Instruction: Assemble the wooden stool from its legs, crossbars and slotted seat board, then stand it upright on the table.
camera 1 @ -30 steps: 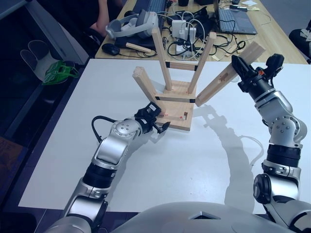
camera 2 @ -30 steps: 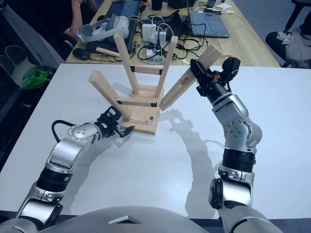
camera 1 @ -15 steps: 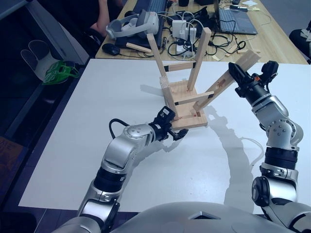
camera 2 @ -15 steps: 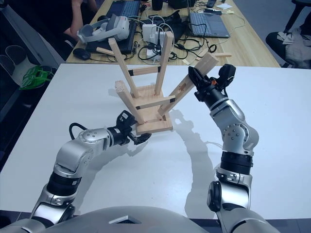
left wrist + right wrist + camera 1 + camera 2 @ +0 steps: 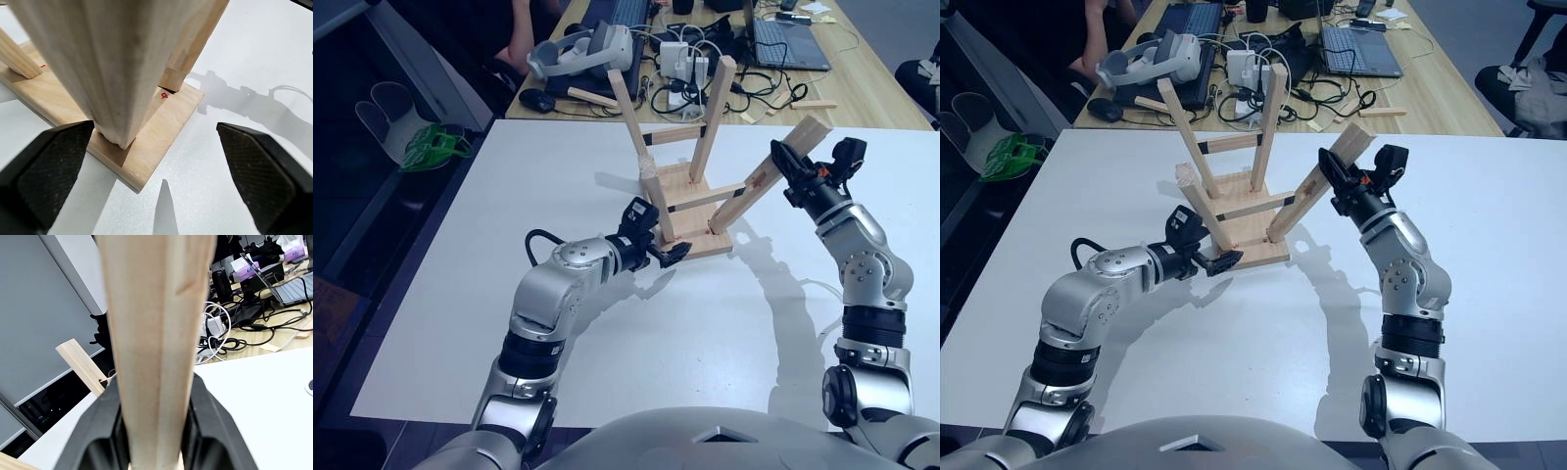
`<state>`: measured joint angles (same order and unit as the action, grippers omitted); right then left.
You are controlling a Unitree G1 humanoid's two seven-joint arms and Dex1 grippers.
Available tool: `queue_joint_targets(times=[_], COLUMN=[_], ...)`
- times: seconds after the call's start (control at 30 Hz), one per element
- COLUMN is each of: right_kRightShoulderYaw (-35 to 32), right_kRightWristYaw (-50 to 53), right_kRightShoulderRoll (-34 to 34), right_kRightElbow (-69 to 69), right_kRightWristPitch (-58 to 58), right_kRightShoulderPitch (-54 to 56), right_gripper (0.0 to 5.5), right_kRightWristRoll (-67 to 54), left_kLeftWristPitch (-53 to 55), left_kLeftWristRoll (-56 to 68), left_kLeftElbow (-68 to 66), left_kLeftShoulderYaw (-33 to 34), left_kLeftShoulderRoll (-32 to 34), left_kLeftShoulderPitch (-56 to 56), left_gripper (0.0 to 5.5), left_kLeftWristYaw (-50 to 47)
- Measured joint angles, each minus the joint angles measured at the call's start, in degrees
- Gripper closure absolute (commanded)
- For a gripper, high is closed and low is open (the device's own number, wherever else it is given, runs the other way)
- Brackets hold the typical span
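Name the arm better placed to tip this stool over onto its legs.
Right, probably. The right claw is shut on the upper end of a leg, which gives it leverage. The left claw stands open low by the seat board, gripping nothing.

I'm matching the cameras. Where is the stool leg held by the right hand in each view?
Left eye: leg slants right of centre, in the right hand.
Right eye: same, right of centre.
Left wrist: probably the far leg, at the top.
Right wrist: upright through the middle.
Shared landmark: the seat board.
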<state>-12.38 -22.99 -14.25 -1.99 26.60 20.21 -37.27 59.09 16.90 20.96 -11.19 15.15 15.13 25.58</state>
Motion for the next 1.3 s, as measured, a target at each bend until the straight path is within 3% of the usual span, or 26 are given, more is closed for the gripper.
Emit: queue_joint_targets(times=[0.4,0.77,1.03,1.3], right_kRightShoulderYaw=[5.33,4.44,6.64,15.09], right_kRightWristYaw=[-5.81,-11.49,-12.54,-8.00], right_kRightShoulderRoll=[-6.72,-7.46,-7.20,-9.09], right_kRightElbow=[-6.58,-12.35,-11.06,-13.95], right_kRightWristPitch=[2.16,4.99,-0.18,-3.16], right_kRightShoulderPitch=[5.75,9.53,7.09,8.21], right_gripper=[4.49,4.49,4.49,3.09], right_kRightWristRoll=[4.85,4.50,7.22,18.62], left_kLeftWristPitch=[-4.78,-6.89,-7.40,-7.62], left_kLeftWristRoll=[0.74,1.70,1.74,1.72], left_kLeftElbow=[-1.49,-1.98,-2.61,-2.78], left_kLeftShoulderYaw=[0.99,0.45,0.42,0.51], left_kLeftShoulderRoll=[-1.13,-1.77,-1.48,-1.71], left_kLeftShoulderPitch=[0.68,1.11,1.52,1.66], left_gripper=[0.85,0.85,0.85,0.85], left_kLeftWristYaw=[-0.04,0.19,0.57,-0.14])
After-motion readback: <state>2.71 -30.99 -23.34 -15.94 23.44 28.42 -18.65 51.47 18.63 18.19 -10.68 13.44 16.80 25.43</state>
